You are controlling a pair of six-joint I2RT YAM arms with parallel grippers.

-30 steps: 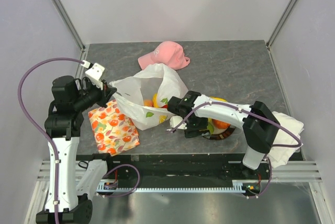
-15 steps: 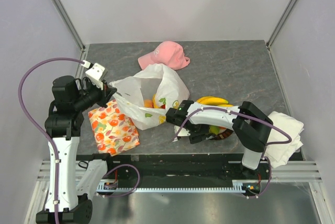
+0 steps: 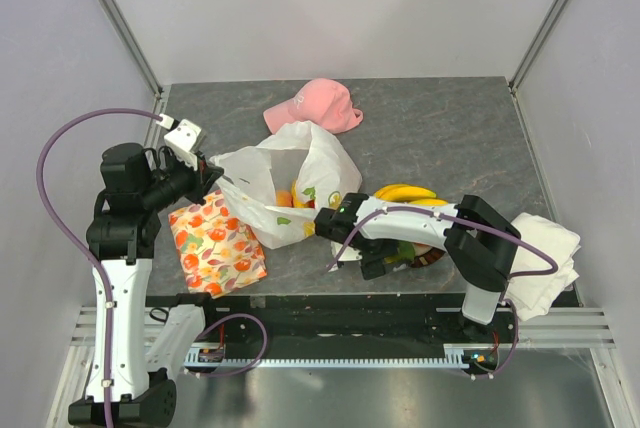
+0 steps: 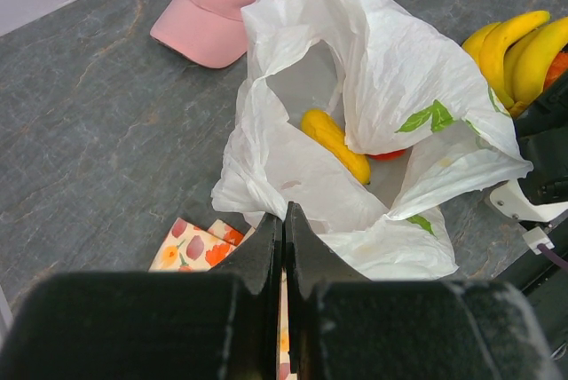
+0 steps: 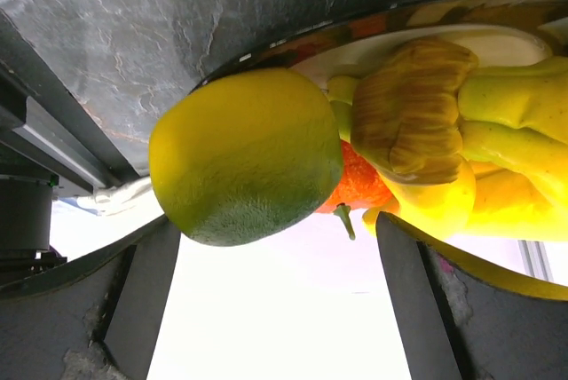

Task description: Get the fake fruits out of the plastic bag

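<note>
Fake fruits (image 4: 335, 143) lie inside the plastic bag (image 4: 390, 87), whose near rim my left gripper (image 4: 284, 220) pinches tight, the yellow one's long axis slanting across the opening, leftward of my nearer right gripper (image 5: 275, 309), spread wide and empty over the plate (image 3: 432, 260).

light: bright, even | shadows: soft | right wrist: lower centre overexposed | left wrist: near gripper (image 4: 284, 256) blurred

pink cap (image 3: 315, 105), flowered cloth (image 3: 217, 243), white cloth (image 3: 550, 248)

Robot lab enclosure: plain white walls (image 3: 330, 8), aluminium corner posts (image 3: 115, 18), grey stone-look table (image 3: 440, 138), mounting rail (image 3: 330, 360).
</note>
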